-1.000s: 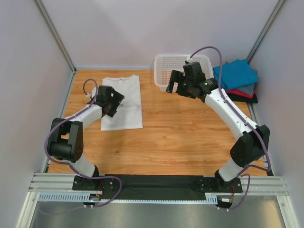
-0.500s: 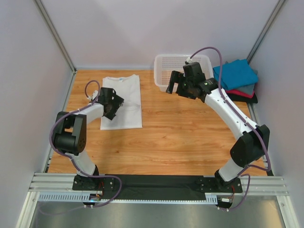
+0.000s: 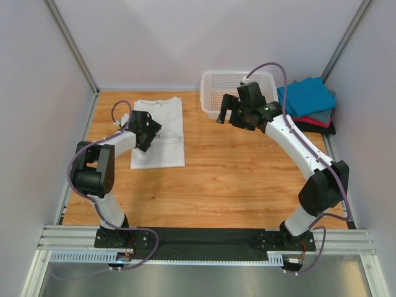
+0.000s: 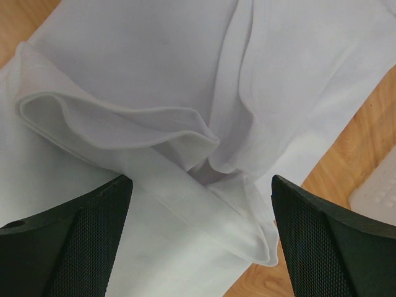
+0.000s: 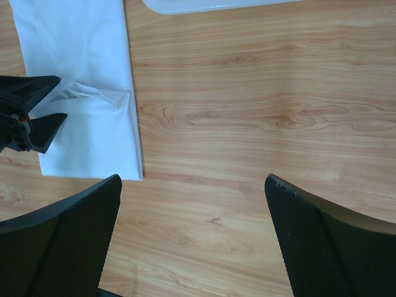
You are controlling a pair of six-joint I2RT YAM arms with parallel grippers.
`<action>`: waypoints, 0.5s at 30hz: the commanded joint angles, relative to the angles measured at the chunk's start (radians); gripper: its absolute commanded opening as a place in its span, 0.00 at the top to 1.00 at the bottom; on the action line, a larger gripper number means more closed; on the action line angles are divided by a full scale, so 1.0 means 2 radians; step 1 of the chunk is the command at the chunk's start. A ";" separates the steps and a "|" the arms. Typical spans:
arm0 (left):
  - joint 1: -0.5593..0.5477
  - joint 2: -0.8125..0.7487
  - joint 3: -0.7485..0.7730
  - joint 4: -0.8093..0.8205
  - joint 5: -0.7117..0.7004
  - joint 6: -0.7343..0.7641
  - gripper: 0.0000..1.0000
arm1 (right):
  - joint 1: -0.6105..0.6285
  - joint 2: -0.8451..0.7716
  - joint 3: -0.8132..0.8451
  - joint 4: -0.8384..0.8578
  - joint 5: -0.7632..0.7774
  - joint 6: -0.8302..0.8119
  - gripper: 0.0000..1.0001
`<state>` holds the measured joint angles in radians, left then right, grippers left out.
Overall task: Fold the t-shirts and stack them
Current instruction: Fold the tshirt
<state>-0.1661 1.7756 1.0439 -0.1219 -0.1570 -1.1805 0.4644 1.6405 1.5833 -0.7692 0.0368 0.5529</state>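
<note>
Partway: folded t-shirt stack (image 3: 307, 102) sat right of the mesh basket (image 3: 213, 83), white t-shirt (image 3: 167, 117) lay left of it, folded lengthwise only, cross-fold and stacking left; left end effector (image 3: 148, 135) above shirt, right end effector (image 3: 224, 111) at basket front, both wide open, empty.

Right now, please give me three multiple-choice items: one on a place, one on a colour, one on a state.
1. The stack of folded t-shirts lies: A) near left corner; B) far right corner, beside the basket; C) inside the basket.
2. Its top t-shirt is: A) teal-blue; B) red; C) white.
3. The left gripper over the white t-shirt is: A) shut on cloth; B) open; C) out of view.
Answers: B, it sits right of the basket; A, teal-blue lies on top; B, its jaws stand apart.
</note>
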 commanded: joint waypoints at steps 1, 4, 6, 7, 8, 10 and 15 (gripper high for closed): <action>0.009 0.010 0.020 0.025 -0.011 0.010 0.00 | 0.001 -0.002 0.019 -0.006 0.015 0.001 0.00; 0.012 0.016 0.026 0.035 -0.014 0.010 0.00 | 0.000 -0.006 0.018 -0.007 0.024 0.000 0.00; 0.014 0.021 0.036 0.039 -0.016 0.008 0.00 | -0.001 -0.008 0.019 -0.005 0.025 0.000 0.00; 0.015 0.023 0.040 0.045 -0.016 0.008 0.00 | -0.001 -0.007 0.020 -0.004 0.024 0.000 0.00; 0.015 0.024 0.043 0.048 -0.015 0.008 0.01 | -0.002 -0.006 0.020 -0.003 0.023 0.000 0.00; 0.015 0.030 0.053 0.058 -0.016 0.007 0.00 | -0.003 -0.002 0.021 -0.002 0.021 0.000 0.00; 0.015 0.059 0.079 0.084 -0.016 -0.005 0.01 | -0.002 0.007 0.021 0.003 0.012 0.002 0.00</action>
<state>-0.1406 1.8633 1.1568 -0.0395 -0.1669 -1.1820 0.4629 1.6470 1.5875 -0.7696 0.0612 0.5529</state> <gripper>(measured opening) 0.993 0.998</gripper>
